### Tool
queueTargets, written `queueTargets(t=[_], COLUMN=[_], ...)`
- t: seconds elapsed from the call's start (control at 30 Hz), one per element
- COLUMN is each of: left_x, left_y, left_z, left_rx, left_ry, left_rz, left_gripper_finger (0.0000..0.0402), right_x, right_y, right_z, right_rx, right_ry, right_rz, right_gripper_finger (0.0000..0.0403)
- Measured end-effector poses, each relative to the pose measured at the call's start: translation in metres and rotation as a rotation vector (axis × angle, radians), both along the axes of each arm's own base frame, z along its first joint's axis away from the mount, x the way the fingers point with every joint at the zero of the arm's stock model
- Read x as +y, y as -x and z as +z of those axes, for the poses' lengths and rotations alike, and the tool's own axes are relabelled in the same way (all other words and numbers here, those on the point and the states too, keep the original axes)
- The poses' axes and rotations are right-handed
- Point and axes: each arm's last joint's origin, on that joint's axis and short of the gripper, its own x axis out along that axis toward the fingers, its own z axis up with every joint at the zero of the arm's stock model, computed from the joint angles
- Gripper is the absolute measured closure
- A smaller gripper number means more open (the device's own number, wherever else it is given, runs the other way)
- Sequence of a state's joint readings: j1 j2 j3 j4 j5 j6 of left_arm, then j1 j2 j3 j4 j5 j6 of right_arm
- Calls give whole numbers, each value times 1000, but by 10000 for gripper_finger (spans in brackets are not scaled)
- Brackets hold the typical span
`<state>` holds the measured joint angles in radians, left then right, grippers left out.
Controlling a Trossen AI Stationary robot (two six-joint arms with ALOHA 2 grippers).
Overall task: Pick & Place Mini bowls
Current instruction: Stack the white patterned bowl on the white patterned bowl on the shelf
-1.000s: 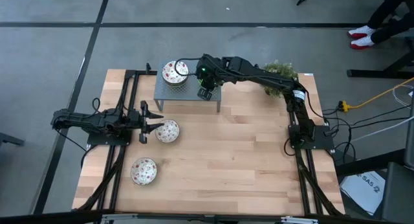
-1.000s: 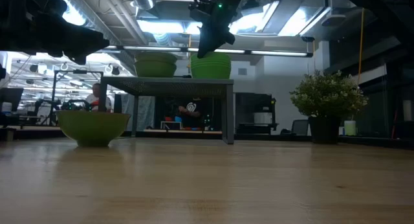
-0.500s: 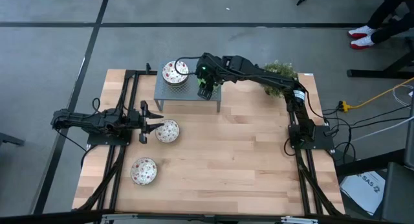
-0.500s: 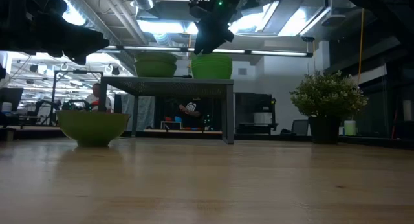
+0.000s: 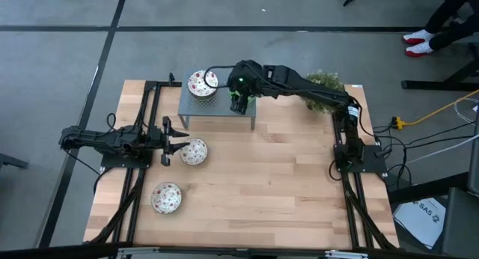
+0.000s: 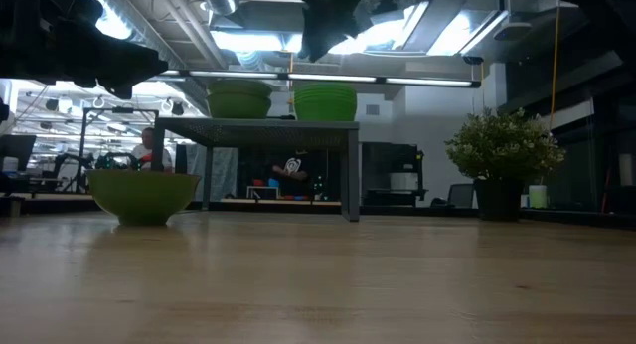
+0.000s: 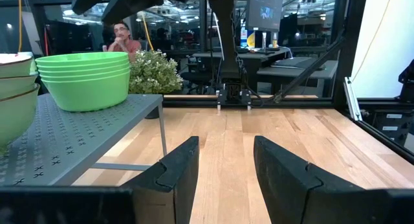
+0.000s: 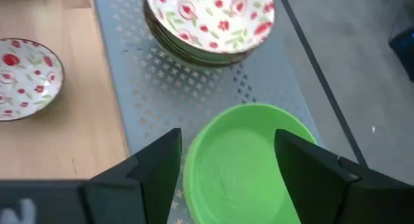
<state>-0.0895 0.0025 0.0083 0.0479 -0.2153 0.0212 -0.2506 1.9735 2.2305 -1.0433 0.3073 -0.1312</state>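
A grey perforated shelf stands at the table's far side. On it sit a stack of white speckled mini bowls and a stack of plain green ones. My right gripper hangs open above the green stack, clear of it. Two more speckled bowls rest on the table, one left of centre and one nearer the front. My left gripper is open and raised, just left of the first bowl, with nothing between its fingers.
A small bushy plant stands at the far right, beside the shelf. The right arm reaches over it toward the shelf. Bare wood lies across the table's middle and right. People and desks show in the room beyond.
My right gripper has opened and let go of the green bowl, which now sits on the green stack on the shelf. The gripper has then risen clear of it.
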Motion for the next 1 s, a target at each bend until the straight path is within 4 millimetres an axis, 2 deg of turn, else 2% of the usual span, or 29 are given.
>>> queueTargets(t=[0.2, 0.47, 0.73, 1.0], left_x=[0, 0, 0, 0], left_y=[0, 0, 0, 0], left_z=[0, 0, 0, 0], left_rx=[0, 0, 0, 0], left_ry=[0, 0, 0, 0], left_rz=[0, 0, 0, 0], left_gripper_finger=[258, 258, 258, 258], right_x=[13, 42, 93, 155], right_y=[0, -6, 4, 0], right_z=[5, 12, 25, 16], right_rx=[-16, -50, -62, -117], right_ry=[9, 47, 36, -51], right_rz=[37, 140, 234, 310], right_gripper_finger=[157, 157, 157, 157])
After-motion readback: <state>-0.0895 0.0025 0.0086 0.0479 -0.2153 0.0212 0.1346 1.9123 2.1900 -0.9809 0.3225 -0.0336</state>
